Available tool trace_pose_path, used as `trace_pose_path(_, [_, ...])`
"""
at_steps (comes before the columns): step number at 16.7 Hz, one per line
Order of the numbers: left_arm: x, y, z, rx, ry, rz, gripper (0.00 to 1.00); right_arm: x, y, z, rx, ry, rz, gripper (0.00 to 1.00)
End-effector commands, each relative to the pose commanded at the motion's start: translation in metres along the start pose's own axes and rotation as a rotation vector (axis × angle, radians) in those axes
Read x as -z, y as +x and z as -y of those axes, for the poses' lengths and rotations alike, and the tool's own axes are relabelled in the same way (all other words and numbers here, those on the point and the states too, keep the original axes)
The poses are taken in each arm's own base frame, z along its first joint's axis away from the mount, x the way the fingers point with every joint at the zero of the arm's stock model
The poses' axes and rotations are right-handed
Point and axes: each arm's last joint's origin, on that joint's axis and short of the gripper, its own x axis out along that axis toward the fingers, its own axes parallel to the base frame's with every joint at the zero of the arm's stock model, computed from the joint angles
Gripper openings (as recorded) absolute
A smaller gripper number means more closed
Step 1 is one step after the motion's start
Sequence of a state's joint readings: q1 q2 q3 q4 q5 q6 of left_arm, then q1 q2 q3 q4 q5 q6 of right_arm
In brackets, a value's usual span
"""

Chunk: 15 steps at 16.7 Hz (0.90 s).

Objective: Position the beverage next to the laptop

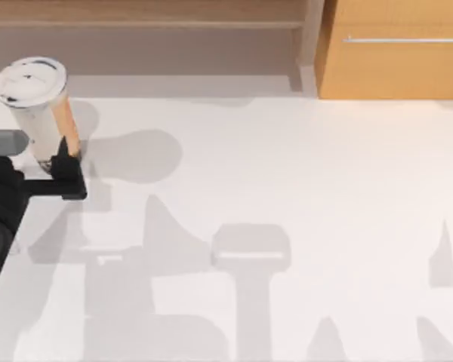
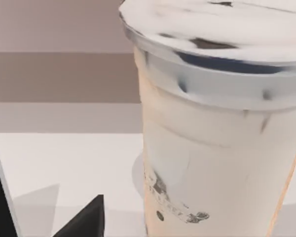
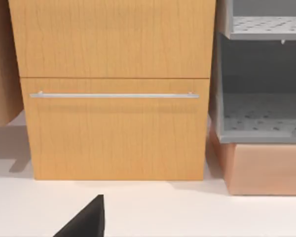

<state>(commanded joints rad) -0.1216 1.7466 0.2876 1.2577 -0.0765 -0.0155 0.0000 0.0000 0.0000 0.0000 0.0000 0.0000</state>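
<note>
1. In the top view our left gripper (image 1: 51,167) sits at about ten o'clock on the table (image 1: 287,196), hard against the table's left edge, with the black arm trailing off toward eight o'clock.
2. The beverage (image 1: 36,105) stands upright at that same ten o'clock spot, near the table's far left corner; its white domed lid (image 1: 30,78) faces the overhead camera and a tan strip of drink shows down its side.
3. A dark finger (image 1: 65,160) of the left gripper lies just short of the base of the cup on its three o'clock side, and a grey part of the gripper shows at the cup's nine o'clock, but the claw is not gripping the cup yet.
4. In the left wrist view the beverage (image 2: 212,163) stands very close to the camera: milky tan drink behind clear plastic, a printed mark low on its wall, the white lid (image 2: 212,24) above, and one dark fingertip (image 2: 86,219) beside it.
5. The cup casts a rounded shadow on the table toward three o'clock.
6. In the right wrist view a dark fingertip (image 3: 86,217) of our right gripper points at a wooden cabinet (image 3: 113,89) with a long metal handle (image 3: 113,95); grey shelves (image 3: 261,113) stand beside it. We cannot tell whether that claw is spread or pressed together.
7. The same cabinet (image 1: 392,53) sits beyond the table at about one o'clock in the top view.
</note>
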Motion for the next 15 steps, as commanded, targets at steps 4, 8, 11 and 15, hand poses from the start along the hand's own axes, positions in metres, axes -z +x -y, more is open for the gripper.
trace_pose_path(4, [-0.002,0.034,0.001,0.001,0.000,0.003,1.00,0.000,0.000,0.000,0.000,0.000,0.000,1.00])
trace_pose_path(8, [-0.002,0.071,0.001,0.001,0.000,0.006,1.00,0.000,0.000,0.000,0.000,0.000,0.000,1.00])
trace_pose_path(11, [-0.001,0.077,0.001,0.001,0.000,0.003,1.00,0.000,0.000,0.000,0.000,0.000,0.000,1.00])
trace_pose_path(15, [-0.001,0.077,0.001,0.001,0.000,0.003,0.85,0.000,0.000,0.000,0.000,0.000,0.000,1.00])
